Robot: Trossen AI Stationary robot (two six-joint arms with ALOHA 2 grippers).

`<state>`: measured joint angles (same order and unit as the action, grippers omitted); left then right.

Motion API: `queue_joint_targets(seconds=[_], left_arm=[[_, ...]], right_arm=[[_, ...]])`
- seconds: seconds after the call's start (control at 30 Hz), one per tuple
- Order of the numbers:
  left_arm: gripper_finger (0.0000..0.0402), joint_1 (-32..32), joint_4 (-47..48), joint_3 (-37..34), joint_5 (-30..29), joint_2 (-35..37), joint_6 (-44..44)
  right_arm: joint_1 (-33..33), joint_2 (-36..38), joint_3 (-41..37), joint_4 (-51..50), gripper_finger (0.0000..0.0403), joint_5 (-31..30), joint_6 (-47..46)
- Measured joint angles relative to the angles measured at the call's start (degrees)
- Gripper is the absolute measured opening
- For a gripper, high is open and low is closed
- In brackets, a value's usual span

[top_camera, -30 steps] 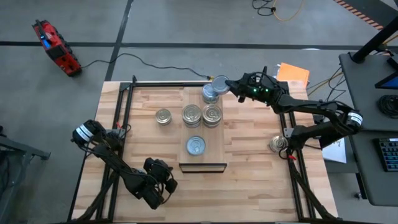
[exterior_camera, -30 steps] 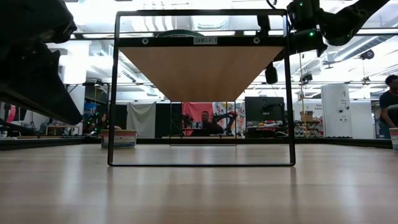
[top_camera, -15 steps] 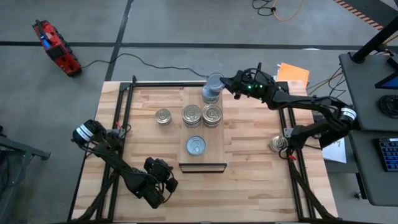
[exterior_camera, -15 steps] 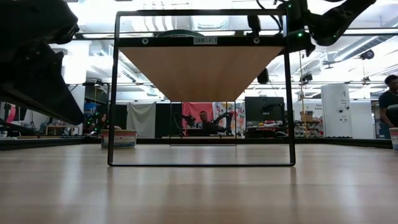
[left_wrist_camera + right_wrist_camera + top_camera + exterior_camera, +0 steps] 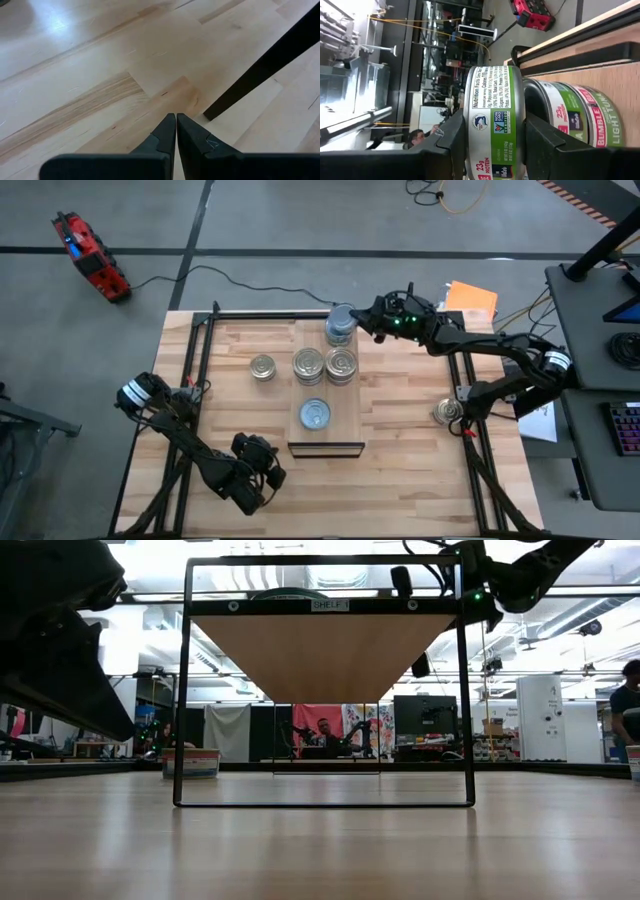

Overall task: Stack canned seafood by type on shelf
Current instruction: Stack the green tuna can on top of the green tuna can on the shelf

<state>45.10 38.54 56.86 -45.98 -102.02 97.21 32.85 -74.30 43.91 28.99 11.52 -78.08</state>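
shelf (image 5: 322, 442) front: one tin | middle: tin stacks (image 5: 325, 366) block | table (image 5: 405, 440) right: open

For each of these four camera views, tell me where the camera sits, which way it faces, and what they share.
High view: overhead, facing straight down on the table, shelf and both arms.
Low view: at tabletop height, facing level under the shelf into the room; arms enter from above.
Left wrist view: looks past the shut left end effector at bare table.
Right wrist view: looks past the right end effector, shut on a tin.
Shared: that held tin also shows in the high view, over the shelf's stack.
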Motion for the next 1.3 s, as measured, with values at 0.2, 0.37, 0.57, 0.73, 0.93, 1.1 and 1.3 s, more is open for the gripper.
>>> queue_joint_targets(seconds=[0.2,0.37,0.57,0.73,0.93,1.1,1.3], left_arm=[[0.0,0.0,0.04,0.0,0.0,0.0,0.0],[0.0,0.0,-0.04,0.0,0.02,0.0,0.0],[0.0,0.0,-0.11,0.0,0.02,0.0,-0.01],[0.0,0.0,-0.13,0.0,0.02,0.0,0.0],[0.0,0.0,-0.18,0.0,0.02,0.0,-0.01],[0.0,0.0,-0.44,0.0,0.02,0.0,0.0],[0.0,0.0,-0.43,0.0,0.03,0.0,0.0]], right_arm=[[-0.36,0.02,0.04,-0.57,0.0168,-0.08,0.98],[-0.37,0.0,0.01,-1.01,0.0241,0.0,1.53],[-0.86,0.02,0.01,-1.04,0.0271,0.41,1.83],[-1.43,0.02,0.01,-1.1,0.0261,0.49,2.62],[-1.63,0.02,-0.01,-1.26,0.0249,0.69,3.06],[-1.82,0.02,-0.03,-1.26,0.0252,0.97,3.1],[-2.74,0.07,-0.03,-1.24,0.0258,0.98,2.79]])
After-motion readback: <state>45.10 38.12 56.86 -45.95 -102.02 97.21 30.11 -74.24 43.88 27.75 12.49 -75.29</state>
